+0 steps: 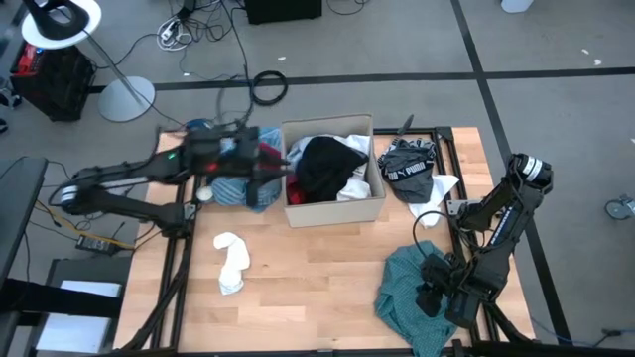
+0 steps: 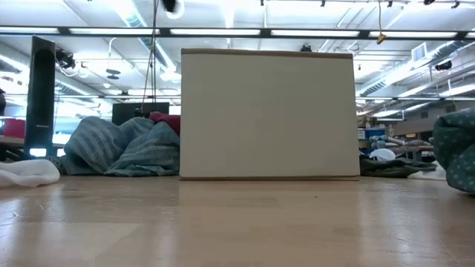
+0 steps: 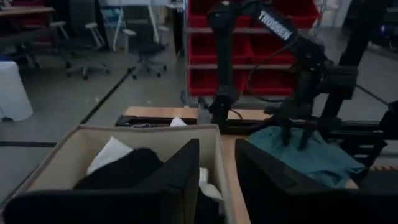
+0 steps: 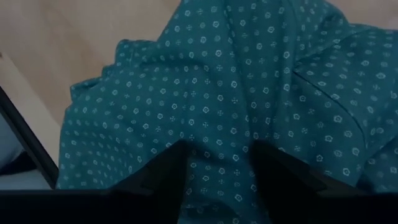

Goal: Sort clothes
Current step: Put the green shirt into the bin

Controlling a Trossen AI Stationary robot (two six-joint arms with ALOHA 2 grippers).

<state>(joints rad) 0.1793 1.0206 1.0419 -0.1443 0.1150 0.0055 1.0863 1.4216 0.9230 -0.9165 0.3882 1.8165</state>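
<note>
A tan cardboard box [image 1: 375, 203] stands mid-table with a black garment [image 1: 327, 164] and a white one [image 1: 357, 188] in it. My left gripper [image 1: 286, 171] is open and empty at the box's left wall; in its wrist view [image 3: 227, 186] it looks over the box. A light blue garment [image 1: 243, 188] and a dark red one [image 1: 268, 154] lie under that arm. My right gripper [image 1: 434, 295] is open, pointing down on a teal patterned garment [image 4: 236, 81] lying at the table's near right. My right gripper comes at the teal garment from above, fingers pointing down. Its open fingers [image 4: 161, 171] stand in the cloth with a hump of it [image 4: 217, 155] between them. The garment lies crumpled on the table. The fingertips themselves are visible in its wrist view.
A black-and-white patterned garment [image 1: 409, 169] lies right of the box. A white sock [image 1: 231, 263] lies on bare wood at the near left. The box [image 2: 267, 115] blocks the middle of the low view.
</note>
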